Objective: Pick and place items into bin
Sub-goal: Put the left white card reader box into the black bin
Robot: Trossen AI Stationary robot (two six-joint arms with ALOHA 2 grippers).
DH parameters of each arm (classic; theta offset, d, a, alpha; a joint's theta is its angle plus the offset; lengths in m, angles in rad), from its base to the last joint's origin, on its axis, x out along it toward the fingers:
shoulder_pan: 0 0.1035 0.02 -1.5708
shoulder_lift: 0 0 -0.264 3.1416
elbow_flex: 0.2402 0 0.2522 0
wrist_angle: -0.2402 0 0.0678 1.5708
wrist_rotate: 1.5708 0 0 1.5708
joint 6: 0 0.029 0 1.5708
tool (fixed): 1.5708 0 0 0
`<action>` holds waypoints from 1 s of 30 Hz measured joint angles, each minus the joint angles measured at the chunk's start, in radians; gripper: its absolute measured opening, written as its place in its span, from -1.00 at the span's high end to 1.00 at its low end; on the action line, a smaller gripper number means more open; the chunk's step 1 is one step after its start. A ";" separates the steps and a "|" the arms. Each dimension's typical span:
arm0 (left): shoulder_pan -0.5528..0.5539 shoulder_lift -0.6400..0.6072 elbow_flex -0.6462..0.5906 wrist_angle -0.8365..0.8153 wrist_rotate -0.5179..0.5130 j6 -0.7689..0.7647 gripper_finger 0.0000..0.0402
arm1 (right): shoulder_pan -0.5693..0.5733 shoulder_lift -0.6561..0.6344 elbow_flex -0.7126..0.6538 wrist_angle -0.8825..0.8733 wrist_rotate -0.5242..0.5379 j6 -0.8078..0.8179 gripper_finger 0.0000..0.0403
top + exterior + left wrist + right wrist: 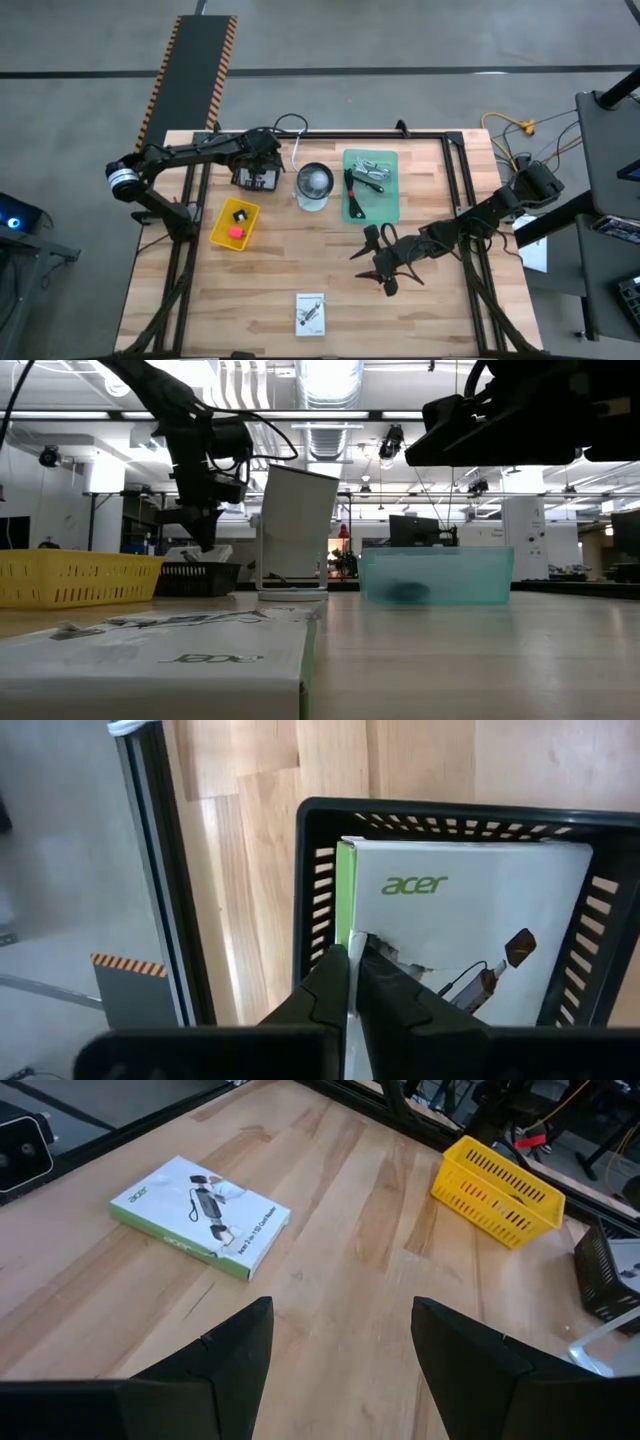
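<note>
**White Acer boxes, one in the black bin, one on the table**

White printed cardboard boxes with a green edge and the word "acer" are seen in two places. One white box (470,935) is lying inside a black slotted plastic basket (322,900) at the far left of the table, and the left gripper (352,982) is positioned right over its green edge, its fingers pressed together; whether the edge is pinched cannot be told. A second white box (311,313) is lying flat on the near middle of the light wooden plank table (300,260), well apart from everything else.

A yellow slotted plastic basket (235,223) with a pink-red lump (235,231) and a tiny black cube (239,214) in it is placed just in front of the black one. A round lamp (314,185) and a translucent green tray (371,186), in which silver metal pieces and a dark stick-like tool are held, are set at the far middle.

The right gripper (342,1342) is held above bare wood right of centre, fingers spread wide and empty.

The table is framed by black metal rails. Beyond it, a grey concrete floor, a hazard-striped ramp (190,65), ceiling ducts and strip lights are seen.
</note>
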 joint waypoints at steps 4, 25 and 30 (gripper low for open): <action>0.000 0.000 -0.008 0.000 0.000 -0.001 0.91 | 0.000 0.000 0.000 -0.001 0.000 -0.001 -0.11; -0.006 -0.025 -0.001 0.020 -0.130 -0.032 0.16 | 0.000 0.000 0.000 -0.007 0.000 -0.003 -0.11; -0.036 -0.059 -0.004 0.017 -0.129 -0.042 0.15 | 0.000 0.000 0.000 -0.007 0.000 -0.029 -0.11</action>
